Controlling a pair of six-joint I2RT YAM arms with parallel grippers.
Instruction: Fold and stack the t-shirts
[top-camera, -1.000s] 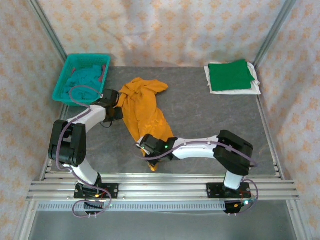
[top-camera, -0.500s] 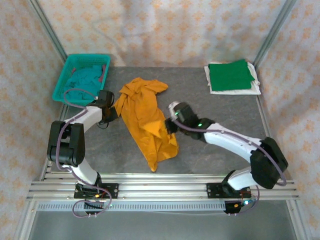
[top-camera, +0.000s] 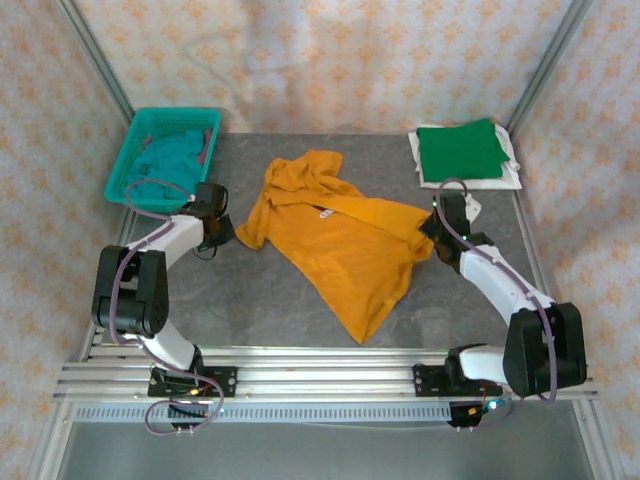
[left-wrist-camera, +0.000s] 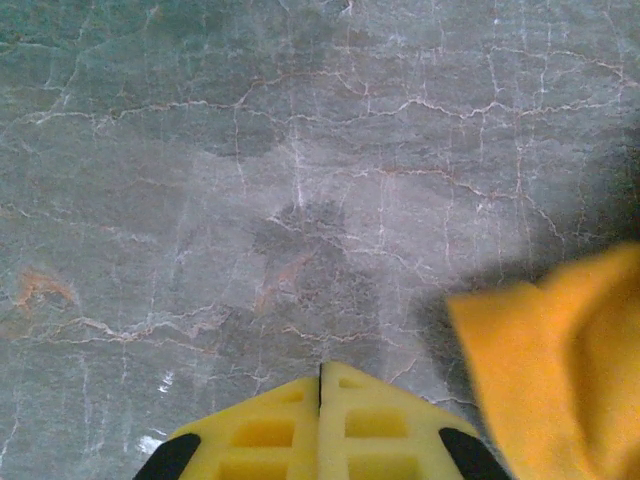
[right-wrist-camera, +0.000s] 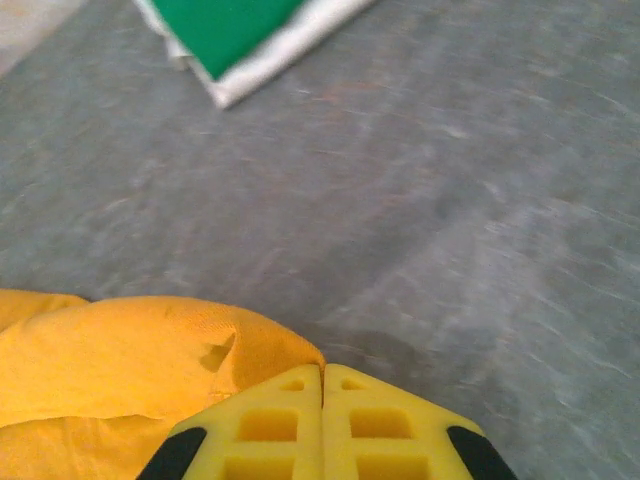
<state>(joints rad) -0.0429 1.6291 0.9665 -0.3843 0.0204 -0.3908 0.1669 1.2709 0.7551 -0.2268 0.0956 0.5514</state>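
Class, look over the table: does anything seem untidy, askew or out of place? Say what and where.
The orange t-shirt lies rumpled and slanted across the middle of the table, unfolded, its collar bunched. By contrast, the green t-shirt sits neatly folded on the white t-shirt at the far right.

The mustard-orange t-shirt (top-camera: 350, 250) is soft matt cloth; table (top-camera: 250, 300) smooth, stone-veined.

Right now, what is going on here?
The right gripper is shut on the right edge of the orange t-shirt, which lies half spread on the table. The left gripper is shut beside its left corner. A folded green t-shirt rests on a white t-shirt at the far right; a teal t-shirt sits in the basket.
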